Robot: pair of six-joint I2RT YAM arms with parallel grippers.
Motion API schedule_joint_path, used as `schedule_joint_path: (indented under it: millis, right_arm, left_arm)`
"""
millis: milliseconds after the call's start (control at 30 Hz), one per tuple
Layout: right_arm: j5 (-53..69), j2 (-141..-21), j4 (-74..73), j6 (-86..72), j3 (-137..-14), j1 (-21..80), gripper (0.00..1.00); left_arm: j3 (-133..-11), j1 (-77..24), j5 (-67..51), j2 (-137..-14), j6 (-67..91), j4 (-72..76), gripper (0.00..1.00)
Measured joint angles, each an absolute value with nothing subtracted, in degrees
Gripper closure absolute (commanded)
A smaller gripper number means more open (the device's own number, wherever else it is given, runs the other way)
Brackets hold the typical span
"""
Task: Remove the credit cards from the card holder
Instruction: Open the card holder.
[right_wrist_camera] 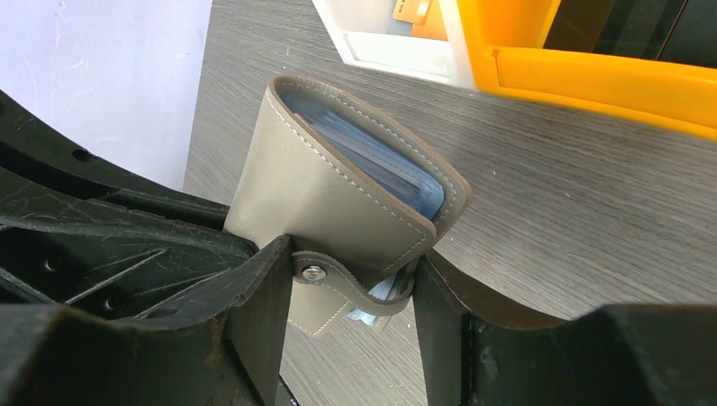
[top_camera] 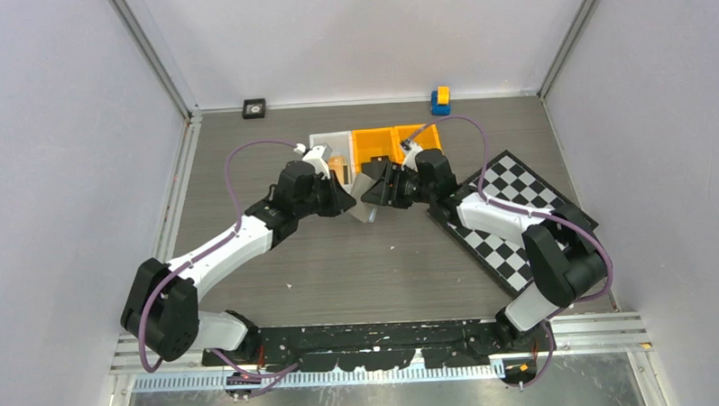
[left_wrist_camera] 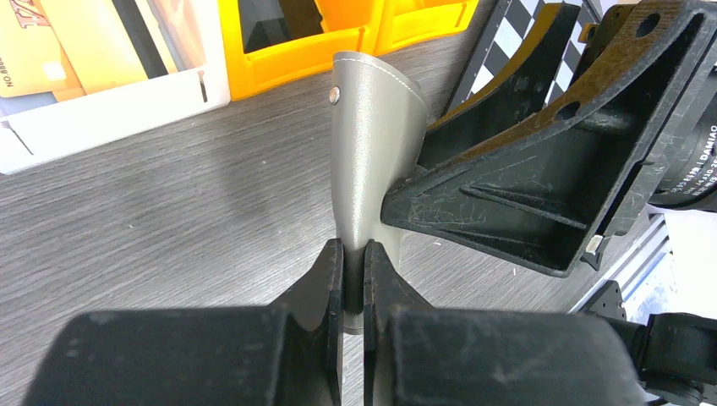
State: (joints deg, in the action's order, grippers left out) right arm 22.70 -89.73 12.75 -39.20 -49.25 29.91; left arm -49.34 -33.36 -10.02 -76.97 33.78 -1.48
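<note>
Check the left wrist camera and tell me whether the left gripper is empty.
No: the left gripper is pinched shut on one edge of the grey card holder.

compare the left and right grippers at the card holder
The left gripper is pinched shut on a thin edge of the card holder; the right gripper straddles its strapped end, jaws wide. The left's grip is plain; whether the right presses is unclear. Both face each other across it.

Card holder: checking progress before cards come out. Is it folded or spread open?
Folded. The card holder has both grey flaps together, blue pockets peeking only at the edge, strap wrapped across.
</note>
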Motion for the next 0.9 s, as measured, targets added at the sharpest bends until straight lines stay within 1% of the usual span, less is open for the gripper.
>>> schedule_joint_path:
  millis: [100, 167, 200, 267, 433, 567, 733, 800, 900]
  right_arm:
    - [21.87, -90.0, 10.76, -38.54, -50.74, 30.24, 0.39]
    - [20.99, -90.24, 9.37, -37.95, -51.55, 30.46, 0.27]
    - [20.36, -90.32, 8.8, -37.69, -51.79, 30.52, 0.25]
    - [17.87, -90.76, 7.03, -36.97, -51.99, 30.52, 0.24]
    - [11.6, -92.55, 1.06, -35.46, -51.99, 29.39, 0.33]
    - [9.13, -93.06, -1.41, -35.24, -51.72, 28.77, 0.35]
    - [11.66, -91.66, 4.78, -36.4, -47.59, 28.08, 0.34]
    - [13.91, -90.0, 8.16, -37.26, -44.64, 27.53, 0.3]
    - [16.75, -88.49, 12.75, -38.3, -42.3, 27.16, 0.29]
  left_arm:
    - [-49.25, -33.36, -8.97, -76.38, 33.76, -1.63, 1.0]
    - [-49.25, -33.41, -8.29, -76.09, 33.76, -1.8, 1.0]
    - [-49.25, -33.5, -7.88, -75.92, 33.71, -2.02, 1.0]
    - [-49.25, -33.52, -6.72, -75.48, 33.52, -2.5, 1.0]
    - [-49.25, -33.5, -5.08, -74.06, 33.34, -3.36, 1.0]
    - [-49.25, -33.5, -4.49, -73.41, 33.32, -3.36, 1.0]
    - [-49.25, -33.5, -4.1, -73.41, 33.36, -3.77, 1.0]
    - [-49.25, -33.47, -4.12, -73.43, 33.43, -3.84, 1.0]
    - [-49.25, -33.43, -4.19, -73.43, 33.8, -3.84, 1.0]
